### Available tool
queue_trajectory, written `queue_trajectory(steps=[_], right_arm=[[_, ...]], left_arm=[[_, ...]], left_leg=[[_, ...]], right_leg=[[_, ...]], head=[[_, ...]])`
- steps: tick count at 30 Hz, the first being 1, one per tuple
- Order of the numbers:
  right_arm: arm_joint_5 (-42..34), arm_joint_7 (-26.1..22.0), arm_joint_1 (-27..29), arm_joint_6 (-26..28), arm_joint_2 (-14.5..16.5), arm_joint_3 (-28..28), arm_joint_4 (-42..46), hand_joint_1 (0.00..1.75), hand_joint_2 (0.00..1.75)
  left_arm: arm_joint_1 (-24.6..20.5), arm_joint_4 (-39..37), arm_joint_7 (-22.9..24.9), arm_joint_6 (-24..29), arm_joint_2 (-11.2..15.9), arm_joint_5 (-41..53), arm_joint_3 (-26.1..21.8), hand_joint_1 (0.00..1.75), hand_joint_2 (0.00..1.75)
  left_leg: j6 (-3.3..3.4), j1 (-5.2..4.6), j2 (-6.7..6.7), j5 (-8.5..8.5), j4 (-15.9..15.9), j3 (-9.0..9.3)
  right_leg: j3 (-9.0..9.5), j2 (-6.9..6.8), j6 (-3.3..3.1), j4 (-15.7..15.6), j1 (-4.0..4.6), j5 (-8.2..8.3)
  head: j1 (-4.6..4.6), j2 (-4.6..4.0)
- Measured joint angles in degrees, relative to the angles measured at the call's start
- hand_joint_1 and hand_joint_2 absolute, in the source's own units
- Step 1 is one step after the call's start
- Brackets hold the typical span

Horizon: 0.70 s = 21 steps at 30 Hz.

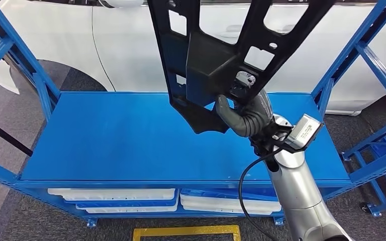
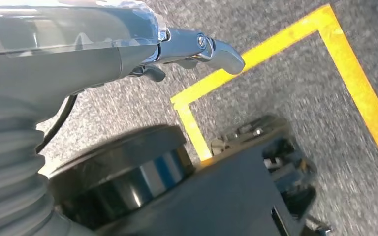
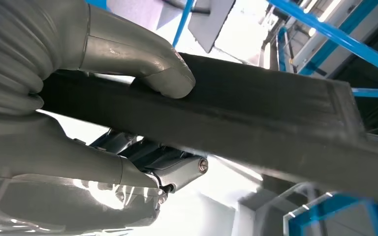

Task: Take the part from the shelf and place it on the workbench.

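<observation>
Right hand (image 1: 246,114) gripped the large black plastic frame part with cut-out openings (image 1: 216,55) at its lower edge and held it upright above the blue metal shelf deck (image 1: 120,140), lifted clear of it. In the right wrist view the thick grey thumb (image 3: 162,73) pressed on one face of the black panel (image 3: 256,113) and the darker fingers (image 3: 177,167) wrapped under the opposite side, so the part was clamped between them. Blue steel uprights (image 1: 349,60) framed the shelf on both sides. White trays (image 1: 115,196) sat on the lower tier. A white car body (image 1: 130,45) stood behind the rack. Left hand (image 2: 197,49) hung over grey carpet (image 2: 300,98) marked with yellow floor tape (image 2: 354,88); its fingers were spread.
</observation>
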State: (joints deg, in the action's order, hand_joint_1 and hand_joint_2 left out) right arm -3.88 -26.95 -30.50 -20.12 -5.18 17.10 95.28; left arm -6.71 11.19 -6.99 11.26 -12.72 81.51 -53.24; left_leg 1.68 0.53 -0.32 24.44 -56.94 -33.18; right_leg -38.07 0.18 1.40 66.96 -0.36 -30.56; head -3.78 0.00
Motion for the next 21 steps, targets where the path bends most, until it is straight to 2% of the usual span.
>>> queue_trajectory(steps=[1, 2, 3, 4, 5, 7, 8, 10, 12, 13, 14, 16, 17, 18, 19, 21], right_arm=[[-3.1, 1.6, 1.7, -2.7, 0.0, 0.1, 0.2, 1.75, 1.75], [-6.6, 2.6, 4.4, -6.2, 0.0, 0.5, 0.5, 1.75, 1.75], [-9.5, 2.6, 7.7, -9.5, -0.1, 1.1, 1.0, 1.75, 1.75], [-10.9, 1.6, 11.0, -11.6, -0.1, 2.1, 1.6, 1.75, 1.75], [-11.2, 0.2, 13.9, -12.5, -0.3, 3.1, 2.2, 1.75, 1.75], [-11.5, -0.7, 17.1, -11.6, -0.7, 4.5, 3.5, 1.75, 1.75], [-12.4, -0.2, 17.8, -11.0, -1.0, 4.8, 4.1, 1.75, 1.75], [-14.7, 1.2, 18.6, -10.5, -1.7, 4.9, 4.8, 1.75, 1.75], [-16.4, 2.2, 18.9, -10.6, -2.2, 4.9, 5.1, 1.75, 1.75], [-16.8, 2.5, 19.0, -10.7, -2.4, 4.9, 5.2, 1.75, 1.75], [-17.1, 2.6, 19.1, -10.7, -2.5, 5.0, 5.3, 1.75, 1.75], [-17.3, 2.8, 19.3, -10.8, -2.6, 5.0, 5.3, 1.75, 1.75], [-17.4, 2.9, 19.4, -10.8, -2.7, 5.0, 5.3, 1.75, 1.75], [-17.5, 3.1, 19.5, -10.7, -2.8, 5.0, 5.2, 1.75, 1.75], [-17.5, 3.3, 19.5, -10.7, -2.9, 5.0, 5.2, 1.75, 1.75], [-17.7, 3.5, 19.5, -10.4, -2.9, 5.0, 5.2, 1.75, 1.75]], left_arm=[[0.0, 0.0, -0.2, 0.3, 0.0, -0.3, -0.1, 0.00, 1.75], [0.2, 0.0, -0.4, 0.7, 0.0, -0.6, -0.3, 0.00, 1.75], [0.4, 0.0, -0.6, 1.0, 0.0, -0.7, -0.4, 0.00, 1.75], [0.6, 0.0, -0.6, 1.1, 0.0, -0.6, -0.5, 0.00, 1.75], [0.7, 0.0, -0.5, 1.3, 0.0, -0.5, -0.5, 0.00, 1.75], [0.8, 0.0, 0.4, 1.7, 0.0, -0.6, -0.6, 0.00, 1.75], [0.7, 0.0, 1.1, 1.9, 0.0, -0.9, -0.7, 0.00, 1.75], [0.6, 0.0, 2.2, 2.2, 0.0, -1.4, -1.1, 0.00, 1.75], [0.5, 0.0, 2.6, 2.3, 0.0, -1.7, -1.4, 0.00, 1.75], [0.4, 0.0, 2.7, 2.3, 0.0, -1.7, -1.4, 0.00, 1.75], [0.4, 0.0, 2.8, 2.2, 0.0, -1.7, -1.5, 0.00, 1.75], [0.2, 0.0, 2.7, 2.0, 0.0, -1.8, -1.6, 0.00, 1.75], [0.1, 0.0, 2.6, 1.9, 0.0, -1.7, -1.6, 0.00, 1.75], [0.0, 0.0, 2.6, 1.9, 0.0, -1.7, -1.6, 0.00, 1.75], [-0.1, 0.0, 2.6, 1.8, 0.0, -1.6, -1.6, 0.00, 1.75], [0.1, 0.0, 2.6, 1.8, 0.0, -1.4, -1.6, 0.00, 1.75]], left_leg=[[0.05, 0.02, -0.02, 0.02, 0.0, 0.01], [0.06, 0.06, -0.14, 0.08, 0.0, 0.06], [0.02, 0.11, -0.33, 0.17, -0.1, 0.13], [-0.10, 0.16, -0.54, 0.30, -0.2, 0.19], [-0.29, 0.18, -0.71, 0.50, -0.4, 0.23], [-0.88, 0.01, -0.74, 0.99, -0.9, 0.15], [-1.19, -0.07, -0.68, 1.18, -1.1, 0.12], [-1.82, -0.15, -0.53, 1.30, -1.0, 0.24], [-2.39, -0.09, -0.37, 1.90, -1.5, 0.14], [-2.64, -0.06, -0.30, 2.99, -3.0, -0.45], [-2.84, 0.02, -0.22, 4.72, -5.8, -1.64], [-3.12, 0.07, -0.15, 8.56, -13.5, -4.96], [-3.15, 0.09, -0.13, 9.60, -16.6, -6.22], [-3.08, 0.08, -0.13, 9.53, -17.7, -6.54], [-2.88, 0.07, -0.12, 8.35, -16.4, -5.74], [-2.09, -0.13, -0.12, 4.59, -8.6, -1.80]], right_leg=[[-1.72, 0.00, 0.22, 3.7, -0.15, -1.48], [-2.84, -0.01, 0.39, 6.1, -0.30, -2.09], [-3.05, -0.02, 0.50, 6.5, -0.46, -1.69], [-2.13, -0.05, 0.55, 4.5, -0.65, -0.21], [-0.39, -0.11, 0.56, 0.8, -0.80, 1.85], [2.85, -0.14, 0.24, -6.2, -0.72, 4.52], [3.63, -0.07, -0.06, -7.9, -0.55, 4.94], [3.77, 0.15, -0.83, -8.4, -0.30, 4.90], [3.92, 0.13, -1.61, -8.7, -0.50, 5.08], [3.99, 0.07, -1.97, -8.9, -0.62, 5.20], [4.05, -0.02, -2.27, -9.1, -0.64, 5.26], [4.00, -0.17, -2.57, -9.0, -0.41, 5.25], [3.99, -0.22, -2.64, -9.0, -0.28, 5.24], [4.00, -0.22, -2.67, -9.0, -0.15, 5.22], [4.05, -0.16, -2.69, -8.9, -0.02, 5.21], [4.20, 0.03, -2.68, -8.8, 0.21, 5.18]], head=[[-0.01, 0.00], [0.00, 0.00], [0.00, 0.00], [0.00, 0.00], [0.00, 0.00], [-0.01, 0.00], [-0.01, 0.00], [-0.01, 0.00], [-0.01, 0.00], [-0.01, 0.00], [-0.01, 0.00], [-0.01, 0.00], [-0.01, 0.00], [-0.01, 0.00], [-0.01, 0.00], [-0.01, 0.00]])
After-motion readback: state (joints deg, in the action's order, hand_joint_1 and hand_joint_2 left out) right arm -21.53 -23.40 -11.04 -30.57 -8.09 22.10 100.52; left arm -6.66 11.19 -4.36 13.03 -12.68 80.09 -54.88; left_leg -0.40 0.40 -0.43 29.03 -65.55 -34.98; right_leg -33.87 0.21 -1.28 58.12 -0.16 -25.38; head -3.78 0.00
